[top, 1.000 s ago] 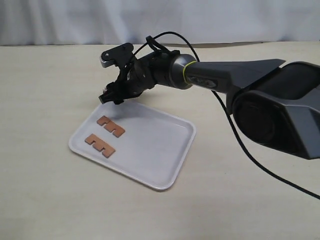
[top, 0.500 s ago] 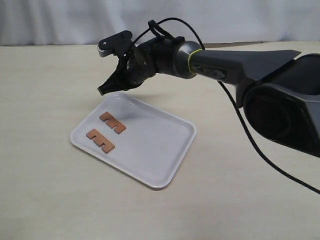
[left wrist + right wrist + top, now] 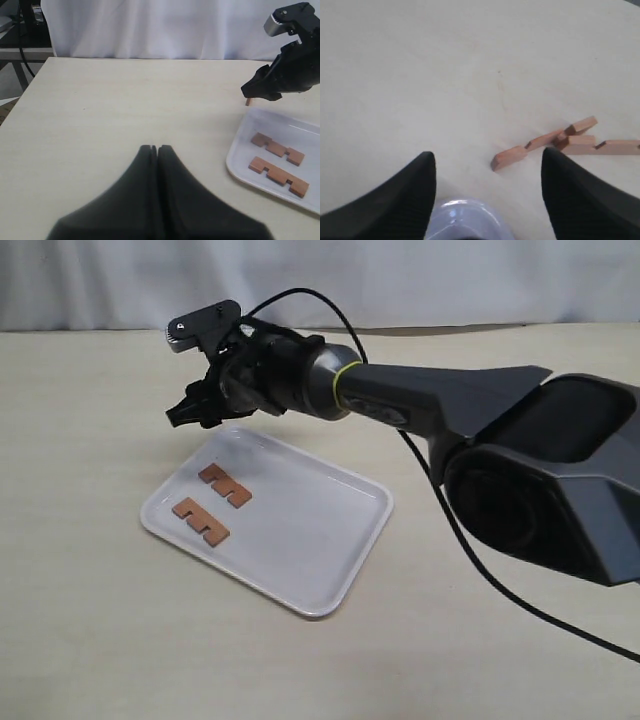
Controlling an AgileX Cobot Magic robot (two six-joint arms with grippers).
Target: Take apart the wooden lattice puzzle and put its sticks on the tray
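right gripper [image 3: 186, 412] splayed wide, empty, upper left of exterior frame past tray [image 3: 300, 550] edge. left gripper [image 3: 156, 148] clenched, empty. two sticks [image 3: 224, 486] on tray. wooden lattice puzzle [image 3: 560, 140] remnant on beige table [image 3: 90, 620]. white curtain [image 3: 450, 280] behind.

No text, label, brand, number or sign legible in any view. Faint dark marking on right arm [image 3: 400, 403] beside green ring: too blurred to read. Tray [image 3: 330, 540], sticks [image 3: 224, 486]: no legible print.
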